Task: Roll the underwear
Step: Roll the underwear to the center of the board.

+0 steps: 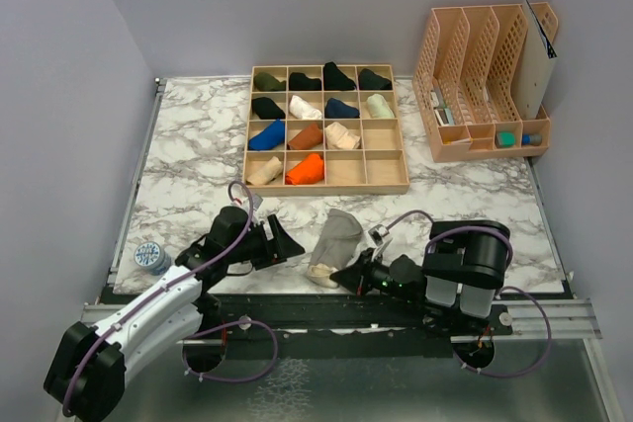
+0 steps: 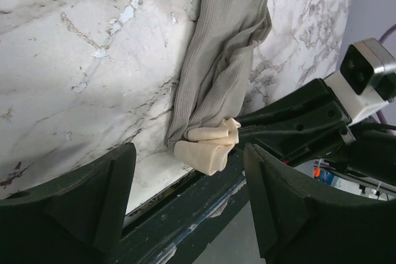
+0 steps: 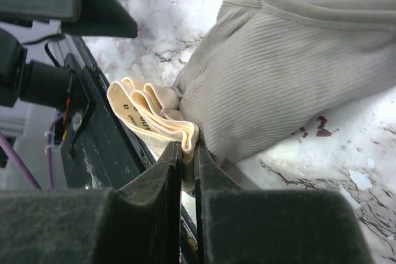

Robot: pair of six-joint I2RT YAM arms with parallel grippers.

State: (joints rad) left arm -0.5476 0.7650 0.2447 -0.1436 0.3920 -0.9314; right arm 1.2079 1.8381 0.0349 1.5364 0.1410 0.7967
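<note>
The grey underwear with a cream band (image 1: pixel 334 241) lies folded lengthwise at the table's near edge, its band end toward me. My right gripper (image 1: pixel 339 274) is shut on the folded cream band (image 3: pixel 162 123); the grey ribbed cloth (image 3: pixel 297 72) spreads away beyond it. My left gripper (image 1: pixel 294 246) is open and empty just left of the garment. In the left wrist view the band (image 2: pixel 207 145) lies between and beyond the spread fingers (image 2: pixel 105 183), apart from them. The pale beige garment is not in view as a loose piece.
A wooden grid tray (image 1: pixel 325 186) with several rolled garments stands behind. A peach file organizer (image 1: pixel 485 76) is at the back right. A small blue-white round tin (image 1: pixel 151 257) sits at the near left edge. The table's front rail (image 2: pixel 204 214) runs under the band.
</note>
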